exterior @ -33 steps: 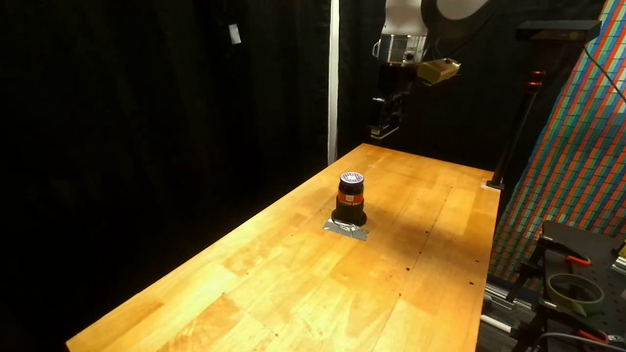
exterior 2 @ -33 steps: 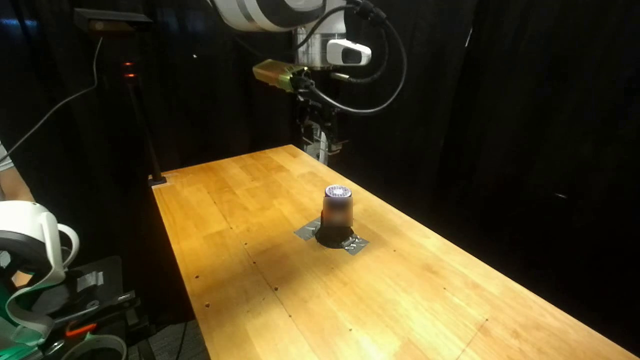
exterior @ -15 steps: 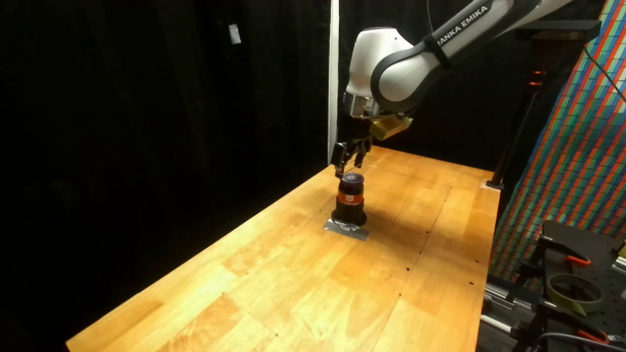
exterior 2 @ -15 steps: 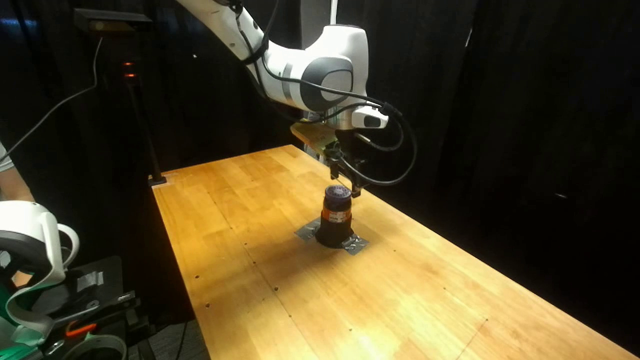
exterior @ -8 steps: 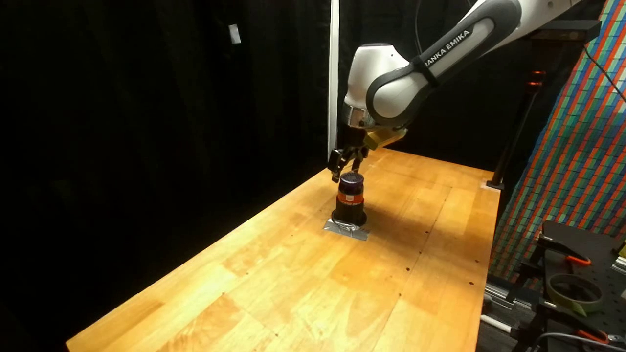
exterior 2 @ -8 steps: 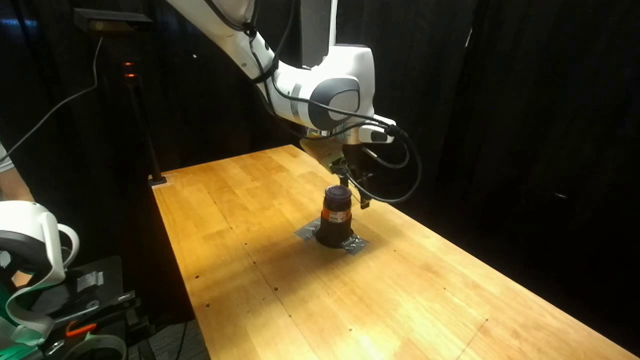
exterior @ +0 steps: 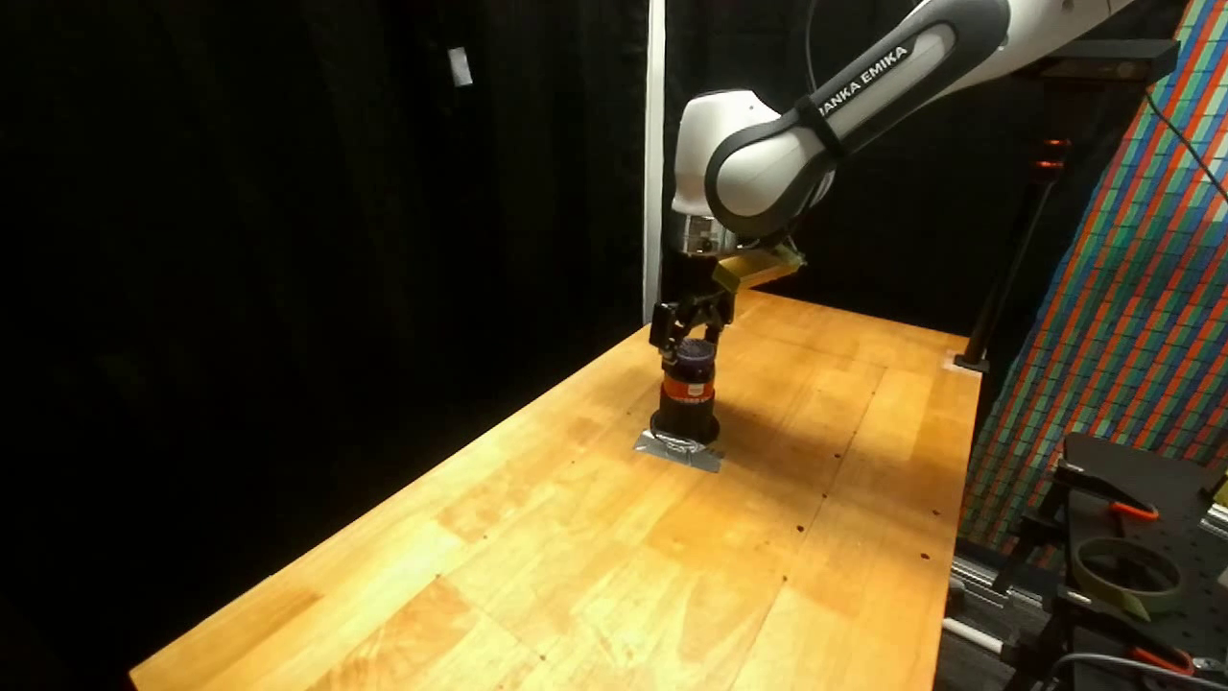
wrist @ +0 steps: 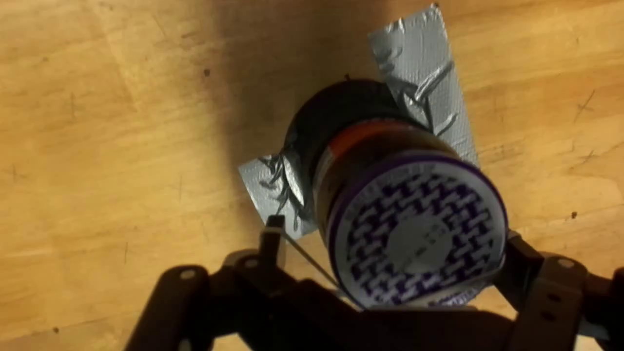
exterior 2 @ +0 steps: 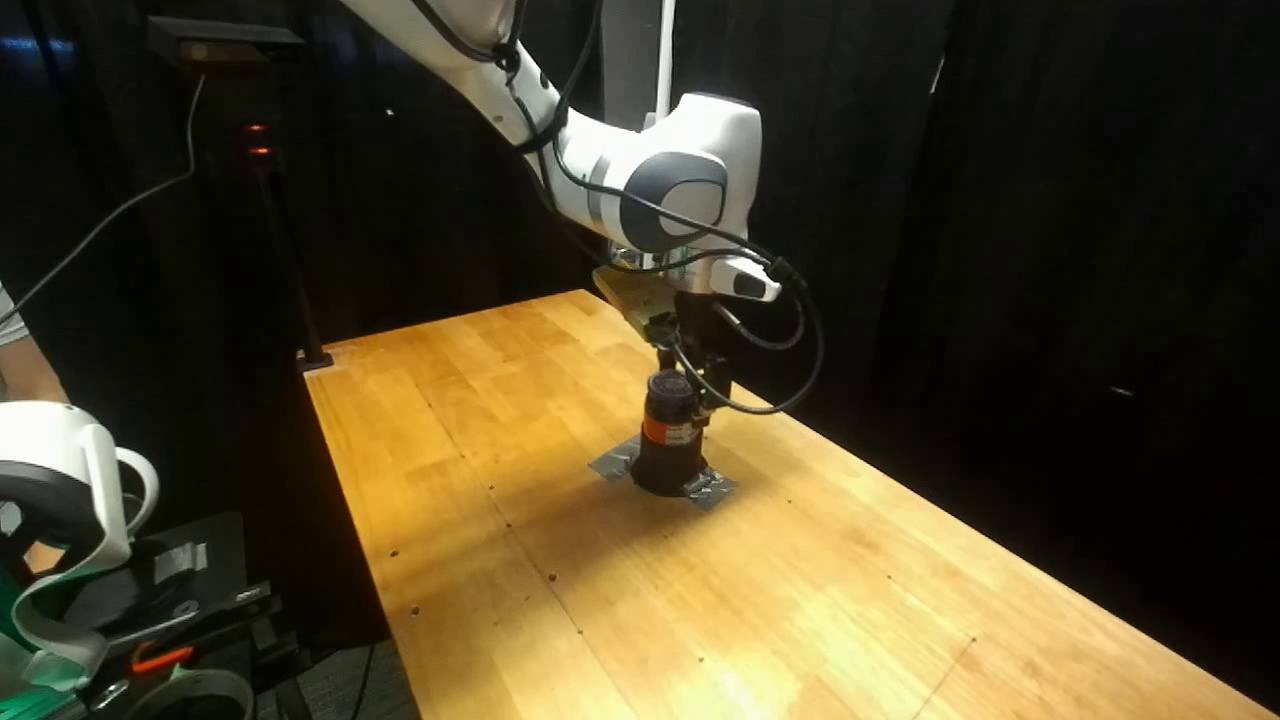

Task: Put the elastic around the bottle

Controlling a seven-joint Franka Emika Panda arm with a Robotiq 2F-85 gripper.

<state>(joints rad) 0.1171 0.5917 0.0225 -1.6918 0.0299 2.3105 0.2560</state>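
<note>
Only the wrist view makes out the thin, dark elastic strand (wrist: 312, 260) (too fine to follow in both exterior views): it runs straight from a fingertip (wrist: 276, 222) of the black two-fingered gripper (wrist: 395, 231) to the rim of the lid (wrist: 419, 251) on the small, squat, dark amber bottle (wrist: 385, 146). Whether it circles the bottle, I cannot tell. The fingers are spread, one on either side of the lid, whose white face with purple basket-weave print reads clearly only there. Orange-red labelled, the bottle stands upright on the yellow-brown wooden table (exterior: 614, 557), in a round black base (exterior 2: 668, 472) with silver tape (wrist: 429, 63) at its foot.
</note>
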